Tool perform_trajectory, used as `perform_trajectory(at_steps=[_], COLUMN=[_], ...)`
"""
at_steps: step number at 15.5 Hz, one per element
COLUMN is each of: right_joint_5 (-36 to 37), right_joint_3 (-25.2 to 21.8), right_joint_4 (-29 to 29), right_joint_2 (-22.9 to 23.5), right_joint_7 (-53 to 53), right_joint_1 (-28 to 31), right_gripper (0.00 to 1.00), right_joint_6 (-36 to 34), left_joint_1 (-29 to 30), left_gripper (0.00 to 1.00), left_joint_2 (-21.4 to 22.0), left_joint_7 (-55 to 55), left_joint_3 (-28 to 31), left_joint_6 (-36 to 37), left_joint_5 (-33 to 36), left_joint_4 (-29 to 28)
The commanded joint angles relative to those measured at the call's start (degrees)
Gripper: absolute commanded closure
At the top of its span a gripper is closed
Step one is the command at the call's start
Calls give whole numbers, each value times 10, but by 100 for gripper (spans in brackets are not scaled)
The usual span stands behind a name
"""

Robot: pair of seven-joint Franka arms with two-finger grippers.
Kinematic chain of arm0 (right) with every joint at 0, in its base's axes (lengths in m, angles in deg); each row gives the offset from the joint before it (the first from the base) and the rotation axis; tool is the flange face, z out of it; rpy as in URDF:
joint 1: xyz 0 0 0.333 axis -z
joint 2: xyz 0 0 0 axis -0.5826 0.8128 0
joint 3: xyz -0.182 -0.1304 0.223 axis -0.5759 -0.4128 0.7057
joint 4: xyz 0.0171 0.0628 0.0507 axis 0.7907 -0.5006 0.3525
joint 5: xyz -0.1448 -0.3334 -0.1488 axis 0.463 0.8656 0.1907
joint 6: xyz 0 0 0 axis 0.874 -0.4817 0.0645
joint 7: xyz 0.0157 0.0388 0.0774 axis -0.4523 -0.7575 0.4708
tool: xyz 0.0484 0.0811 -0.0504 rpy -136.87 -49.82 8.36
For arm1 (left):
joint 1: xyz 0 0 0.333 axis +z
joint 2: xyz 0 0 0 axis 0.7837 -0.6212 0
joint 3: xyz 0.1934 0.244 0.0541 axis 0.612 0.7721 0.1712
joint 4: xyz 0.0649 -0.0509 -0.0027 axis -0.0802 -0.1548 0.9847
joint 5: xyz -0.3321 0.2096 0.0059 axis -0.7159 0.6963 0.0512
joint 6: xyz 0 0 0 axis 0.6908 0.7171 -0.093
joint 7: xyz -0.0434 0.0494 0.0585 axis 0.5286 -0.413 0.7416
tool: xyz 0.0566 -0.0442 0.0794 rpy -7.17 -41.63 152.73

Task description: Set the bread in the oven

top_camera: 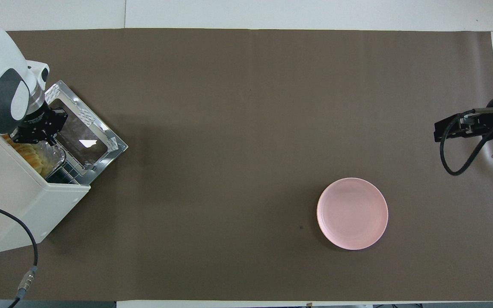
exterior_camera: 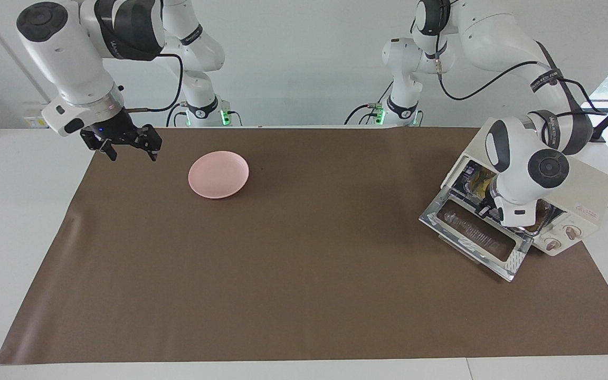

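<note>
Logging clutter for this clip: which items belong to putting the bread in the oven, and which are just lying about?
Part of the job:
- bread, on the foil tray inside the oven
- oven door, down
- left gripper, shut at the tray's edge

Lying about:
- pink plate, bare, on the brown mat
- right gripper, open, waiting over the mat's edge

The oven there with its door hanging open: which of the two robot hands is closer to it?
Left. The left hand is right at the oven mouth, over the foil tray with the bread. The right hand waits at the table's other end, past the pink plate.
</note>
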Motion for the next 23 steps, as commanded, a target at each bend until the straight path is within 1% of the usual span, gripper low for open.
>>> perform_trajectory(at_steps=[1,2,6,9,10,12,17,19,21,22,23], right_joint_5=[10,10,10,10,10,10,10,10,10,10,10], right_joint_3=[9,9,9,9,9,9,9,9,9,9,9], right_joint_4=[-12,-12,-12,-12,-12,-12,-12,-12,-12,-12,-12], right_joint_2=[-12,-12,-12,-12,-12,-12,-12,-12,-12,-12,-12], right_joint_7=[13,13,13,13,13,13,13,13,13,13,13], right_joint_1=[11,11,11,11,11,11,11,11,11,11,11], right_gripper=[0,0,0,0,0,0,0,0,0,0,0], right_joint_6=[-3,-3,-3,-3,-3,-3,-3,-3,-3,-3,-3], left_joint_1=[0,-2,-7,-11,-10,-8,-4,-7,-11,-11,-11], left_gripper=[12,0,0,0,0,0,0,0,0,0,0], left_joint_2=[24,23,23,22,23,26,88,116,137,152,175], left_joint_7=[4,4,16,32,49,153,327,354,385,390,391], left_joint_3=[-3,-3,-3,-3,-3,-4,-7,-9,-6,-9,-10], left_joint_6=[-21,-24,-31,-35,-37,-33,8,29,69,83,86], left_joint_5=[14,13,15,19,19,11,7,5,-21,-24,-25], left_joint_4=[-29,-27,-19,12,29,62,54,49,45,38,20])
